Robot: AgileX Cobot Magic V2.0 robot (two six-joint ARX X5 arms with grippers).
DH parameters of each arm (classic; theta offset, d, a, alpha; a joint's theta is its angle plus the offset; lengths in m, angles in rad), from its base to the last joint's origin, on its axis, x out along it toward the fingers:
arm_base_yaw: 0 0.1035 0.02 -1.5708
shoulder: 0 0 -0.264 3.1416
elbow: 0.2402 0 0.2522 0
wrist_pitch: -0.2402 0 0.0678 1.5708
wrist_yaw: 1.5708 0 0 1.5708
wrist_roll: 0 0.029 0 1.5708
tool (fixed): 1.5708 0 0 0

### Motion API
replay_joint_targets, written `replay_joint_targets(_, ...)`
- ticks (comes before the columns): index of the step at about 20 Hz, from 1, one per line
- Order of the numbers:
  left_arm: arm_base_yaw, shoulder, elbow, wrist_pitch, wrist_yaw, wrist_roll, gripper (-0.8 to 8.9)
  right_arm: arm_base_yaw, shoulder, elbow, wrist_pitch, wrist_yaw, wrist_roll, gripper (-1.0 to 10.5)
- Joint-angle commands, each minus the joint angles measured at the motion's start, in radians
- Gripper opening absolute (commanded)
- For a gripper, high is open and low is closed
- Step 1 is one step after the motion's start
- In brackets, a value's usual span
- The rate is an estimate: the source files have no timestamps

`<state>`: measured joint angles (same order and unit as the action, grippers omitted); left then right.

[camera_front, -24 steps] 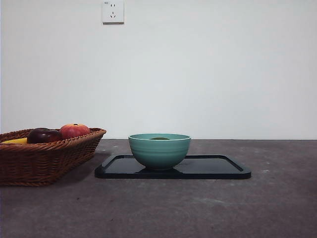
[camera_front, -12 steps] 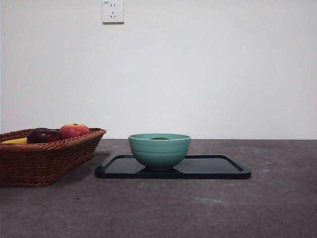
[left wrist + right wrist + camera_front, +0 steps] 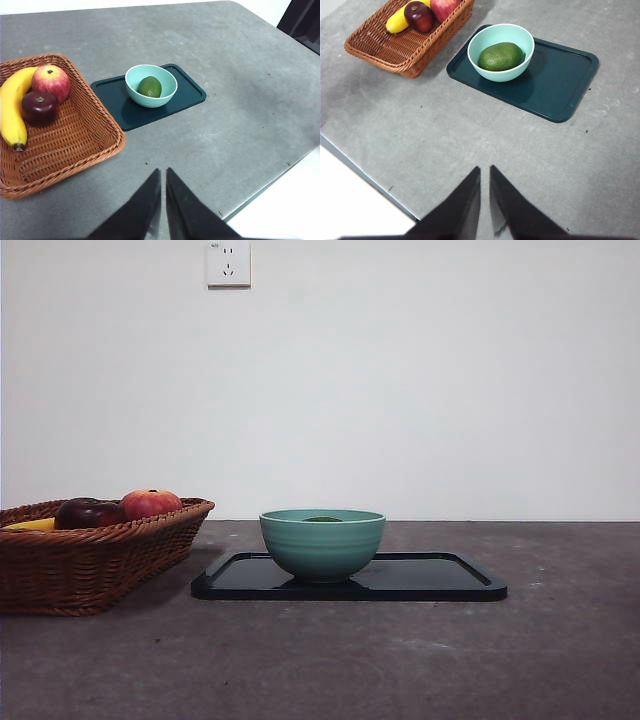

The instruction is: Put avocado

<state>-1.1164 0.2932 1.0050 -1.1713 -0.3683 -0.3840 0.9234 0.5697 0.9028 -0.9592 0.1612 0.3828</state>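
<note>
The avocado (image 3: 500,56) lies inside the bowl (image 3: 501,52) on the tray (image 3: 560,85); both grippers hang well back, jaws nearly closed, the right (image 3: 485,170) seemingly nearer.

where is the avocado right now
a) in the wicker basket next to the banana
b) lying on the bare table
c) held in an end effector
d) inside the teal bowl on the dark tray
d: the right wrist view shows the avocado lying inside the teal bowl, which stands on the dark tray, with no end effector near it.
</note>
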Motion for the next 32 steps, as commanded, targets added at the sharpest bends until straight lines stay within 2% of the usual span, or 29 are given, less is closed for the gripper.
replay_joint_targets(1,0.014,0.000,0.009,0.013,-0.005,-0.003,0.15,0.011,0.003,0.006,0.010,0.004,0.009,0.3)
replay_joint_targets(4,0.177,0.004,-0.002,0.016,0.002,0.002,0.15,0.011,0.003,0.006,0.010,0.004,0.010,0.3)
replay_joint_targets(5,0.262,0.004,-0.011,0.024,-0.010,0.056,0.15,0.011,0.003,0.006,0.010,0.004,0.009,0.3)
replay_joint_targets(6,0.356,0.004,-0.030,0.062,-0.024,0.075,0.16,0.011,0.003,0.006,0.010,0.004,0.009,0.3)
replay_joint_targets(9,0.623,0.003,-0.156,0.315,0.008,0.271,0.18,0.011,0.003,0.006,0.010,0.004,0.009,0.3)
replay_joint_targets(11,0.742,0.003,-0.271,0.493,0.126,0.382,0.19,0.011,0.003,0.006,0.010,0.004,0.009,0.3)
replay_joint_targets(12,0.784,0.001,-0.335,0.576,0.180,0.412,0.18,0.011,0.003,0.006,0.010,0.004,0.009,0.3)
replay_joint_targets(14,0.843,-0.003,-0.475,0.743,0.294,0.421,0.18,0.011,0.003,0.006,0.010,0.004,0.009,0.3)
replay_joint_targets(17,0.900,-0.016,-0.645,0.911,0.325,0.418,0.18,0.011,0.003,0.006,0.010,0.004,0.010,0.3)
replay_joint_targets(26,1.059,-0.203,-0.888,0.970,0.323,0.416,0.18,0.011,0.003,0.006,0.010,0.004,0.009,0.3)
replay_joint_targets(32,1.117,-0.290,-0.978,1.009,0.324,0.362,0.18,0.011,0.003,0.006,0.010,0.004,0.009,0.3)
